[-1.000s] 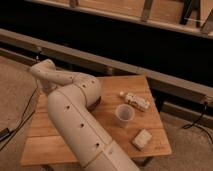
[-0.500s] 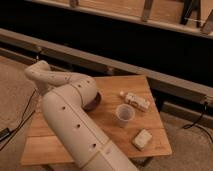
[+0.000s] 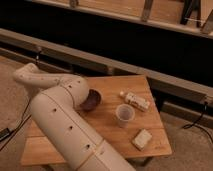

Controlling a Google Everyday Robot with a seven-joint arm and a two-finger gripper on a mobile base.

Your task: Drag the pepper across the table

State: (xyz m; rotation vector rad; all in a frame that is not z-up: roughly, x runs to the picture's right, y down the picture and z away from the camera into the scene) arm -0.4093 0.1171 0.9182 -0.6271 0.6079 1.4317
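Table (image 3: 114, 88) with bowl (image 3: 91, 100), cup (image 3: 124, 115), bottle (image 3: 136, 101), block (image 3: 142, 139)

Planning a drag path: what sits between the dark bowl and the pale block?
A pale cup stands between bowl and block, in the camera view. The end effector is unseen; the arm covers the table on its left.

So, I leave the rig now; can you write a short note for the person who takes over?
Gripper: not in view, hidden behind the robot's own arm, which covers the left of the table.
Pepper: not visible, possibly behind the arm.
Also on the table: bowl, cup, lying bottle, small block front right.
Done: no drag can be confirmed.
Left: locate the pepper and drag it across the table.
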